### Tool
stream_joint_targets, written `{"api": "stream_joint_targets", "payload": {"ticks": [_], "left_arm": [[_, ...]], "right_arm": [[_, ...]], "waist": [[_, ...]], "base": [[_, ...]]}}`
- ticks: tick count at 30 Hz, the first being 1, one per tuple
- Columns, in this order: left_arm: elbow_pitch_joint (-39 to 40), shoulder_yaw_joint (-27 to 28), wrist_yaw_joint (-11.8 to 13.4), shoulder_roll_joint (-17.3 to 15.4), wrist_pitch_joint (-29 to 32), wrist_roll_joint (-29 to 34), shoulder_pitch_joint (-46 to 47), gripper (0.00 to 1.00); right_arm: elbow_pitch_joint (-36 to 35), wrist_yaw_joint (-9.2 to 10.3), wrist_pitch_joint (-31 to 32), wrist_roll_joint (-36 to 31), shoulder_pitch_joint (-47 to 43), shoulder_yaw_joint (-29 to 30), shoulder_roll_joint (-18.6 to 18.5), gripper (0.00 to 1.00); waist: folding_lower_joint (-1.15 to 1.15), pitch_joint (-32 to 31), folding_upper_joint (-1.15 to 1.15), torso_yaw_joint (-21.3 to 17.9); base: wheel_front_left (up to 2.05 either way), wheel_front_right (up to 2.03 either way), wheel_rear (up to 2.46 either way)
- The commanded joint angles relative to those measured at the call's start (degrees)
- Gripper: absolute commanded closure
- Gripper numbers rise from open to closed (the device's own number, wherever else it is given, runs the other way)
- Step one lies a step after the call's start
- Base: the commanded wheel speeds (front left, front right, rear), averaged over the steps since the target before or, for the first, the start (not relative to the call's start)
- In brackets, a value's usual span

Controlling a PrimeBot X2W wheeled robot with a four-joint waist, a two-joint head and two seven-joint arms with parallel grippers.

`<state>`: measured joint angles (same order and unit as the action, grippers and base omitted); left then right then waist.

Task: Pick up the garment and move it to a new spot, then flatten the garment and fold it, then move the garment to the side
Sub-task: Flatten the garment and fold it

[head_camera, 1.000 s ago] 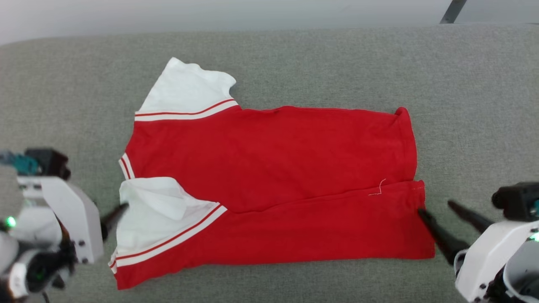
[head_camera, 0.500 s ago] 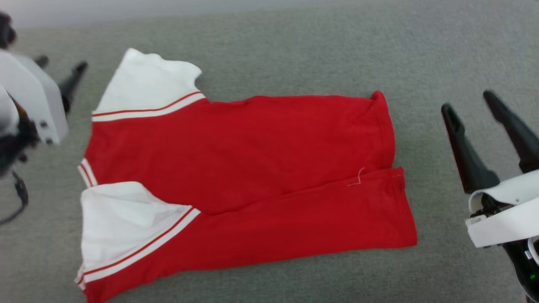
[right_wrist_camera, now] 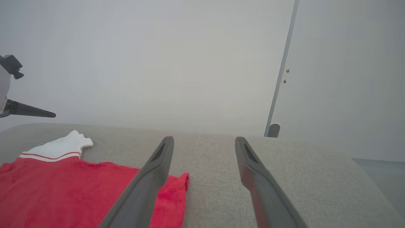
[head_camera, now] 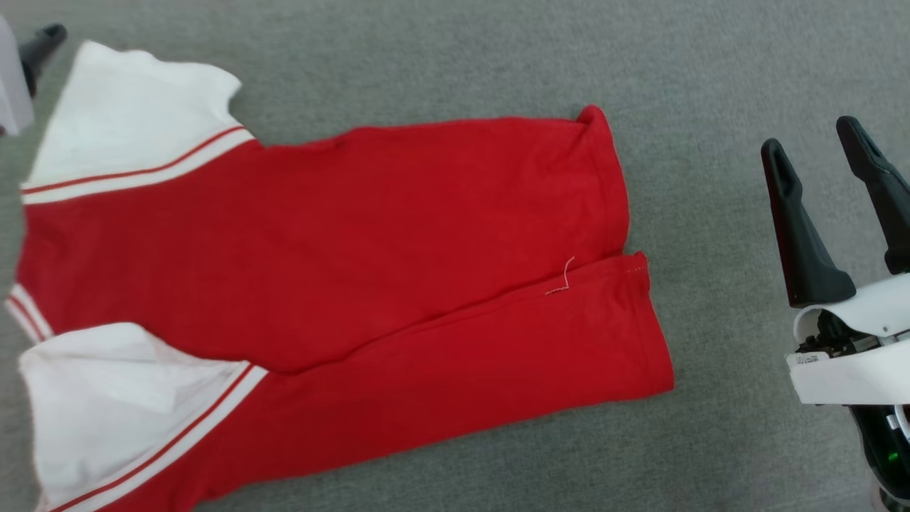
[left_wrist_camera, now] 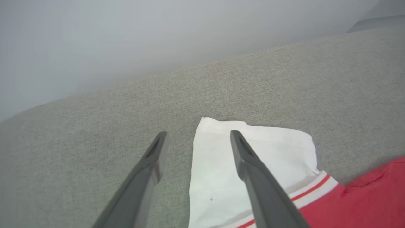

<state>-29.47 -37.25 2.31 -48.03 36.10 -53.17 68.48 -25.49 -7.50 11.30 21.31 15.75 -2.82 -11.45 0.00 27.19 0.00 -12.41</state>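
Observation:
The garment (head_camera: 320, 242) lies spread on the grey cushion (head_camera: 455, 57), a red body with white sleeves and striped trim. Its near long side is folded up over the middle. My right gripper (head_camera: 812, 142) stands open and empty to the right of the hem, clear of the cloth. In the right wrist view the right gripper (right_wrist_camera: 205, 139) hangs to the right of the hem's far corner of the garment (right_wrist_camera: 63, 190). The left gripper (left_wrist_camera: 198, 135) is open over the far white sleeve (left_wrist_camera: 215, 177), straddling its outer edge. One of its fingertips (head_camera: 44, 35) shows at the head view's top left.
The grey cushion's far edge (left_wrist_camera: 221, 63) meets a pale wall close behind the sleeve. A grey upright strip (right_wrist_camera: 281, 69) runs down the wall at the right. Bare cushion (head_camera: 711, 427) lies between the hem and my right gripper.
The head camera has shifted, so the garment sits further left and larger. Both grippers left the near folded edge: the left went to the far sleeve, the right rose beside the hem.

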Motion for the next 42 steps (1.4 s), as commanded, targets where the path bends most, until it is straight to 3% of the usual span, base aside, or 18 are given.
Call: {"api": "stream_joint_targets", "payload": {"ticks": [1, 8, 15, 16, 17, 25, 31, 42], "left_arm": [[-1.11, -0.33, -0.35, 0.33, 1.1, 0.15, 1.2, 0.0], [-6.49, -2.2, -0.68, 1.8, 8.49, 0.09, 5.53, 0.0], [-11.39, -3.72, 1.01, 2.76, 13.98, -0.15, 6.07, 0.0], [-11.9, -3.64, 1.19, 3.18, 14.53, -0.67, 5.97, 0.4], [-12.48, -3.27, 1.79, 3.73, 15.05, -1.41, 5.85, 1.0], [-12.71, -3.59, 0.94, 5.36, 15.24, -1.98, 6.06, 1.0], [-13.57, -4.01, -0.47, 7.49, 14.11, -1.98, 7.3, 1.0], [-16.33, -4.36, -2.0, 10.66, 12.41, -1.62, 10.59, 1.0]], "right_arm": [[0.26, 0.02, -0.49, 0.61, 0.4, -0.3, 0.24, 0.0], [1.68, 0.02, -1.51, 1.63, 1.09, -1.02, 0.71, 0.0], [2.3, 0.02, -1.42, 2.17, 1.75, -1.53, 0.77, 0.0], [2.38, 0.02, -1.33, 2.34, 1.93, -1.58, 0.83, 0.0], [2.43, 0.02, -1.26, 2.42, 2.08, -1.61, 0.81, 0.0], [3.03, 0.02, 3.8, 4.18, 2.53, -2.0, 1.35, 0.0], [5.53, 0.02, 11.18, 4.28, 8.72, -5.08, -0.06, 0.0], [23.43, 0.02, 25.73, 3.65, 25.46, -9.62, 0.06, 0.0]], "waist": [[0.0, 3.1, 0.0, -2.43], [0.0, 5.39, 0.0, -3.23], [0.0, 6.25, 0.0, -3.55], [0.0, 6.27, 0.0, -3.58], [0.0, 6.3, 0.0, -3.58], [0.0, 5.99, 0.0, -3.15], [0.0, 5.46, 0.0, -1.81], [0.0, 5.96, 0.0, 0.41]], "base": [[0.0, 0.0, 0.0], [0.0, 0.0, 0.0], [0.0, 0.0, 0.0], [0.0, 0.0, 0.0], [0.0, 0.0, 0.0], [0.0, 0.0, 0.0], [0.0, 0.0, 0.0], [0.0, 0.0, 0.0]]}}
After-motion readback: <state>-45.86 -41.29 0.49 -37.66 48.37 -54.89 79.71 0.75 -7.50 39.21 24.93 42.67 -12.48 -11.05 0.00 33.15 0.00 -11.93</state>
